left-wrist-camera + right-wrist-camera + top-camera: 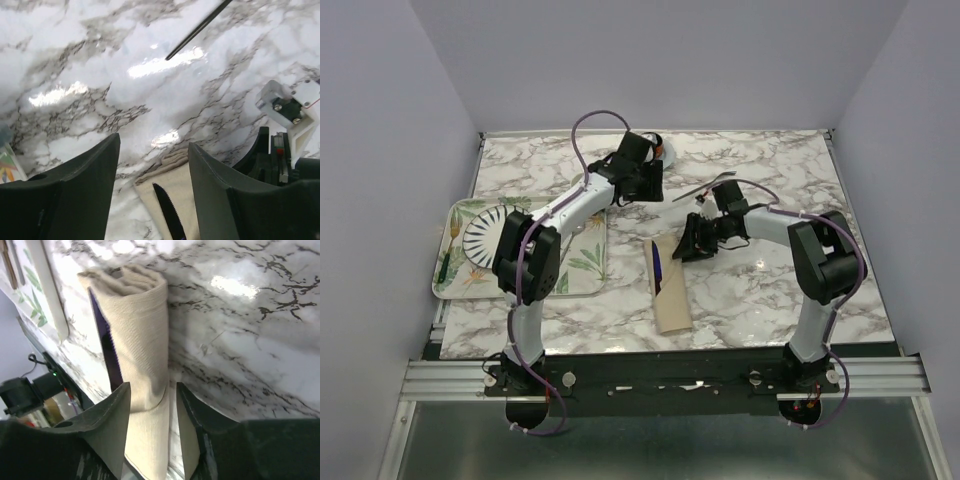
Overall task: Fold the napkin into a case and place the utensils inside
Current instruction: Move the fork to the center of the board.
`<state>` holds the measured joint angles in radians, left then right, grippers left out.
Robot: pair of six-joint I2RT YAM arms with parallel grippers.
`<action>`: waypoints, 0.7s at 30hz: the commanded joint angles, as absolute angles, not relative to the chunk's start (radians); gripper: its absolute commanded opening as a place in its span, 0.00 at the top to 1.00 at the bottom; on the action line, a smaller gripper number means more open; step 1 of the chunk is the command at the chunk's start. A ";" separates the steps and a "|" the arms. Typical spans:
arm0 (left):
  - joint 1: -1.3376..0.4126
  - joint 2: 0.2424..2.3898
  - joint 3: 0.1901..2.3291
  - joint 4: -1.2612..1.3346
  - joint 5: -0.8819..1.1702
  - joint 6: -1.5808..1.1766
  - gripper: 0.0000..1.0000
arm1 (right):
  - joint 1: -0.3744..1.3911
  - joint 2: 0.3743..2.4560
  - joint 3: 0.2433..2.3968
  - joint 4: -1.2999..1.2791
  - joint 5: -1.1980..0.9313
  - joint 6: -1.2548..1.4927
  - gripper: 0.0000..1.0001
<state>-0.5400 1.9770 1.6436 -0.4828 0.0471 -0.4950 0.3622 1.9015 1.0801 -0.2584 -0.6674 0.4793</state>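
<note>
A long narrow pocket of plain beige cloth lies on the white, grey-veined marble worktop. It sits close to the near edge, about midway between the left and right edges, with its length running from near to far. A slim dark purple knife is tucked along its left side, and the blade stops just short of the pocket's far end. The right wrist view shows the purple strip against the folded cloth, whose far end is rolled and rumpled.

The right end effector hangs low over the pocket. Its two fingers stand apart on either side of the cloth, with a sliver of marble showing beside one finger, so it is not pinching the cloth. From above, it sits at the right side of the pocket's far end.

The left end effector is raised over the far middle of the worktop. Its fingers are spread wide with nothing between them. Its camera looks down on the pocket's far end and the serrated blade tip. A thin dark rod crosses the top of that view, and it is too slim to identify.

A leaf-printed tray carrying a black-and-white striped plate sits by the left edge, just left of the pocket.
</note>
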 commanded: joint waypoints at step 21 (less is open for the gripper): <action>-0.531 2.536 2.312 -0.558 0.305 0.063 0.44 | 0.041 1.683 1.264 -0.617 -0.522 0.117 0.19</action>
<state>-0.5312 2.4912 2.2448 -0.5251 0.3149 0.0273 0.0715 1.6905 1.2274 -0.5304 -0.5758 0.1745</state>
